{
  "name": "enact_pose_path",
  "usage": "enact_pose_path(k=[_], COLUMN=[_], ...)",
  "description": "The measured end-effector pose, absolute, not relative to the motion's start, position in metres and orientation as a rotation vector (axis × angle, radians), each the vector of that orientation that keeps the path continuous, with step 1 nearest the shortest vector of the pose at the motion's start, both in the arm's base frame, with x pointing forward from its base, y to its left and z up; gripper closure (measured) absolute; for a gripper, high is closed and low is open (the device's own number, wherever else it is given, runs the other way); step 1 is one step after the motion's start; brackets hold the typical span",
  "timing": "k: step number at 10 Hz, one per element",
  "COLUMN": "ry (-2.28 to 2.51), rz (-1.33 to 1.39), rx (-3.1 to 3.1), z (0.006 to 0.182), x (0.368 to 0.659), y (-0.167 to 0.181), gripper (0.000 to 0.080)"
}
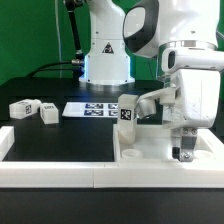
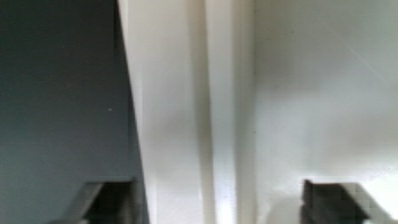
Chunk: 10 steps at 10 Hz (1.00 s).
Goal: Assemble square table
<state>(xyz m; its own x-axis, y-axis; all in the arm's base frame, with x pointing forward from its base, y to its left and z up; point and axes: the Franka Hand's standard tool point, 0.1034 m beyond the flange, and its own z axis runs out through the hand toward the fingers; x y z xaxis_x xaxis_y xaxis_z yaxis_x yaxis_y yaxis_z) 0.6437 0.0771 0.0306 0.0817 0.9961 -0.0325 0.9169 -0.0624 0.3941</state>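
The white square table top [image 1: 150, 155] lies at the exterior view's right, against the front rail. A white tagged leg [image 1: 127, 110] stands upright at its far left corner. Two more tagged legs [image 1: 20, 107] [image 1: 48, 113] lie on the black table at the left. My gripper [image 1: 184, 153] is low over the right part of the top. In the wrist view the gripper [image 2: 222, 205] is open, its dark fingers [image 2: 107, 200] wide apart on either side of the top's white raised rim [image 2: 187, 100], not closed on it.
The marker board [image 1: 95, 108] lies flat at the back, in front of the robot base. Long white border rails [image 1: 60, 172] run along the front and left of the black mat [image 1: 60, 140].
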Motion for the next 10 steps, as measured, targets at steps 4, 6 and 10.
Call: enact_pose_path(k=[4,6,10], ry=[1.904,1.904,1.893], rz=[0.356,0.356,0.333], rx=[2.053,2.054,2.063], z=[0.03,0.03,0.049], x=[0.644,0.644,0.644], y=[0.077,0.077,0.071], gripper=[0.0155,0.0151,0.0151])
